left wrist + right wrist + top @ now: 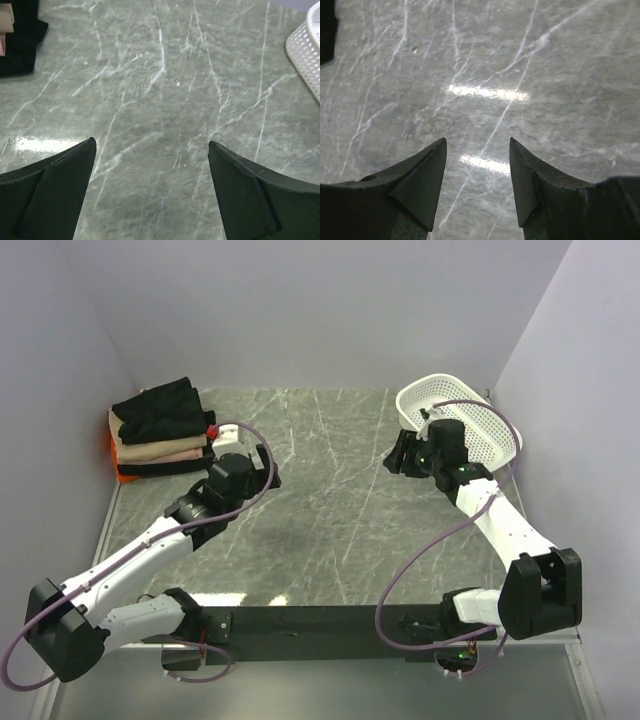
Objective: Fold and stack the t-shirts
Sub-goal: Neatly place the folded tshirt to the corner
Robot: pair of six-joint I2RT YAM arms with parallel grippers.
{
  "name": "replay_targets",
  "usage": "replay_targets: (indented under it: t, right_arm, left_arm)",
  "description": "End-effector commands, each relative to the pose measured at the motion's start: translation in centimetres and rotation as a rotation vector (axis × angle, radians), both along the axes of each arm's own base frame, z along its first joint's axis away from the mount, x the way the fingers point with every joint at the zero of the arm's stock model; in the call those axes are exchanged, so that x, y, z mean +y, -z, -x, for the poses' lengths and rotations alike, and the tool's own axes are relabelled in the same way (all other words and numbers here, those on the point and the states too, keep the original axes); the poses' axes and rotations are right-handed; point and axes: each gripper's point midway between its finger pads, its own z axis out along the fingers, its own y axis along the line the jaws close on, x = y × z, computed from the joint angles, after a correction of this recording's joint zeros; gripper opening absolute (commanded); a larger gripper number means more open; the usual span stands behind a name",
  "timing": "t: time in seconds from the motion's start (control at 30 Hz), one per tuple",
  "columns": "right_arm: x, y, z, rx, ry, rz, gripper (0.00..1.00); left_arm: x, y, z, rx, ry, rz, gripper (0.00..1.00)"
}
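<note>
- Left claw point(151, 143): its two dark fingers point(55, 190) stand wide apart, with nothing between them. Only bare marble shows in the gap.
- Right claw point(477, 141): its fingers point(422, 185) are also parted, though less widely. They hold nothing, and a bright strip of reflected light lies on the stone between the tips.
- Position of the right claw: in the top view it hangs just beside the white basket point(487, 430), on the side facing the middle of the table. It points away from the basket.
- Position of the left claw: it is well apart from the basket, across the table's width, above bare stone. In its own wrist view the basket's perforated wall shows at the upper right edge.
- Stack of t-shirts point(160, 430): folded and piled at the far corner opposite the basket, against the left wall. The left claw is near it but does not touch it.
- Layers of the stack: a black shirt point(158, 408) lies rumpled on top, with tan and pale pink layers beneath. Below these is another black layer, and orange cloth point(113, 432) shows at the wall-side edge.
- Table point(330, 510): a grey-green marbled surface. The basket sits at its far right corner, tilted, with its rim toward the right wall.
- The inside of the basket cannot be judged from these views.
</note>
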Motion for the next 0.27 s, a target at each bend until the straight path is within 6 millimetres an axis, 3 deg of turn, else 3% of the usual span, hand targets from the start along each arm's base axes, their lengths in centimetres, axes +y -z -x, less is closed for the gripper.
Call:
replay_targets:
  t: [0.0, 0.23]
  right_arm:
    - [-1.3, -1.4, 0.0, -0.047, 0.047, 0.02, 0.6]
    - [-2.4, -2.4, 0.3, -0.075, 0.087, 0.036, 0.6]
  left_arm:
    - [0.1, -2.0, -0.4, -0.075, -0.01, 0.026, 0.99]
    - [1.2, -2.0, -0.5, -0.08, -0.031, -0.05, 0.99]
